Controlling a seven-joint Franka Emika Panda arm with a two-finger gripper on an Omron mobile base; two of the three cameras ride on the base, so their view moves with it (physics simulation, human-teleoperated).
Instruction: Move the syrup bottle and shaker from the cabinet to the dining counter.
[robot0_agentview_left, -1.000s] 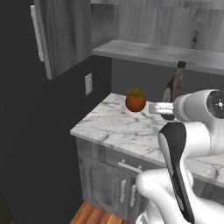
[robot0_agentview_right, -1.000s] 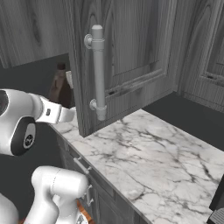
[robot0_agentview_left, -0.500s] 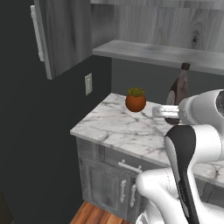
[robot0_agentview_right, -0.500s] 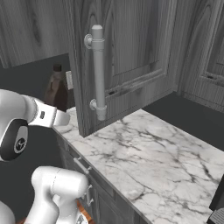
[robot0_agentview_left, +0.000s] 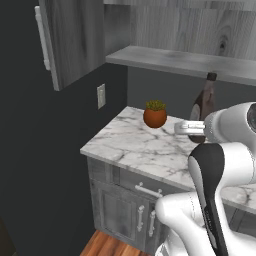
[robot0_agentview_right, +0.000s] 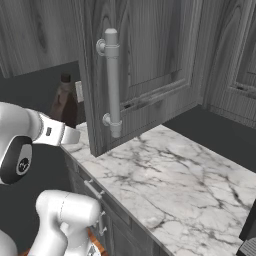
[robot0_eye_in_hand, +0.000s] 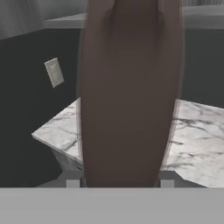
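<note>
— Where is the syrup bottle (robot0_agentview_left: 202, 107) right now?

— Out of the cabinet (robot0_agentview_left: 75, 35), upright, long axis vertical, cap up. Carried in the air below the grey shelf (robot0_agentview_left: 180, 60) and over the front edge of the short marble worktop (robot0_agentview_left: 135, 147), toward its left end, just right of the orange plant pot (robot0_agentview_left: 155, 116).

— And the gripper (robot0_eye_in_hand: 120, 183)?

— Clamped on the bottle at a middling width — dark glass fills the hand view from tip to tip, with one fingertip (robot0_eye_in_hand: 72, 183) at either flank of the body. Held low on the belly, neck well above the fingers.

— Which way for the coming move, then?

— Judged from here: away from the cabinet, toward the dining counter, not in any of these views. Bottle lies dead ahead of the fingers, square across them, so best kept vertical through the swing. Open door (robot0_agentview_right: 145, 65) with its bar handle (robot0_agentview_right: 112, 82) hangs close on the right — a risk for the neck on a turn that way.

— The shaker?

— Cannot tell where.
</note>
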